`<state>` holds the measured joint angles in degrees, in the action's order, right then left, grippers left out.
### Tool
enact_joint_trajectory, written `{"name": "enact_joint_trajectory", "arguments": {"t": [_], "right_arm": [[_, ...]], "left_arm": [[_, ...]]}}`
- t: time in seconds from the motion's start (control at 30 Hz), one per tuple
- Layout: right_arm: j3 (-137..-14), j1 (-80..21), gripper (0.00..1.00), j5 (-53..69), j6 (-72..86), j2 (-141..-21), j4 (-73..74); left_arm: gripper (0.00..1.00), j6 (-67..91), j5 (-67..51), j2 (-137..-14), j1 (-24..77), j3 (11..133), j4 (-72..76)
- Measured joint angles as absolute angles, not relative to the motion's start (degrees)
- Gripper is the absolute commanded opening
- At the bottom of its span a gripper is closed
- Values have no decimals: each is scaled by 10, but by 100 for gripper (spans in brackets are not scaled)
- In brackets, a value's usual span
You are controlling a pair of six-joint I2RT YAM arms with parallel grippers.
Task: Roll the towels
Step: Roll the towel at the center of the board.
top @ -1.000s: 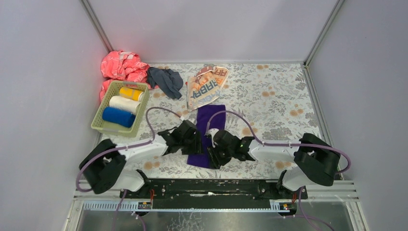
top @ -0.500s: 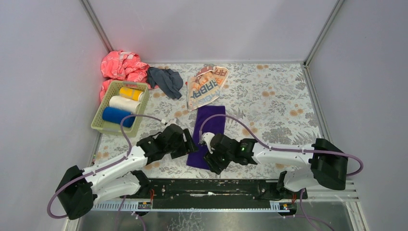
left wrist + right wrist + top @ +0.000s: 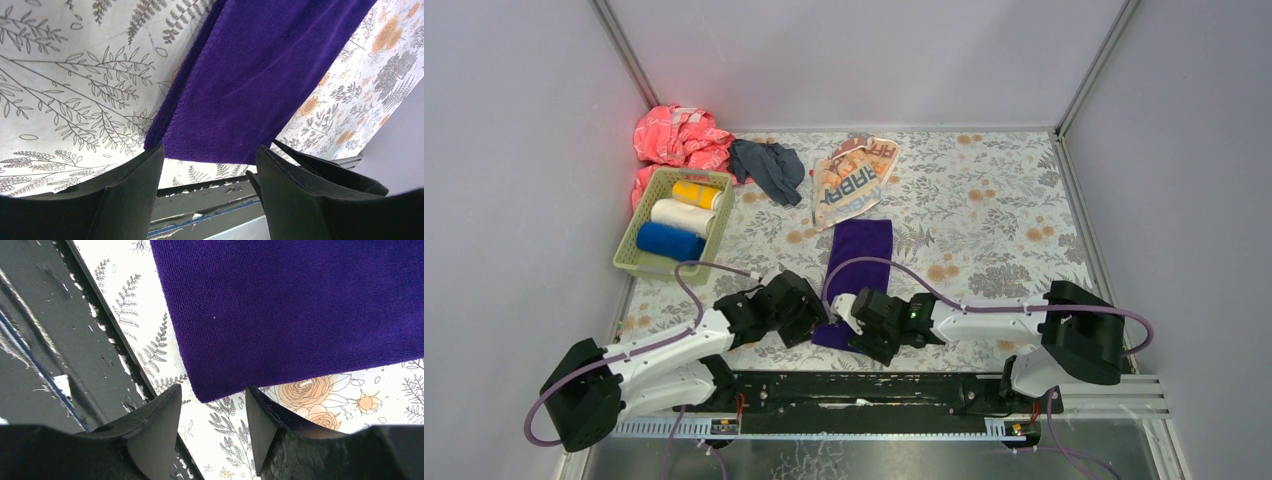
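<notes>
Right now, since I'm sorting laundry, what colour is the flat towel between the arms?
The towel is plain deep purple; right wrist view shows it best.

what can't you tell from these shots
Top view: purple towel near edge, hidden under left claw and right claw.
Both wrist views: towel's far end, cut off by the frame.
Top view: pink cloth lower part, behind basket.
Whether claw tips touch the towel: unclear anywhere.

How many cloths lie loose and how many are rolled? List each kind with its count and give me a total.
Loose cloths: 4 (purple towel, cream printed towel, dark grey towel, pink cloth)
Rolled, in the green basket: 3 (yellow roll, white roll, blue roll)
Total: 7
</notes>
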<state>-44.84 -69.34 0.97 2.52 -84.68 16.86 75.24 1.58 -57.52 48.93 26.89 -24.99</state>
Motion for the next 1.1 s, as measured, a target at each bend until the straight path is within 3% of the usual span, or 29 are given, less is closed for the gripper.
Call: {"name": "enact_joint_trajectory", "arguments": {"t": [0.47,1.1], "right_arm": [[-448,-715,56,6,1,-825,162],[-469,-719,43,20,-20,-896,160]], "left_arm": [[61,871,39,-574,516,247,-256],[64,918,88,-596,547,287,-347]]}}
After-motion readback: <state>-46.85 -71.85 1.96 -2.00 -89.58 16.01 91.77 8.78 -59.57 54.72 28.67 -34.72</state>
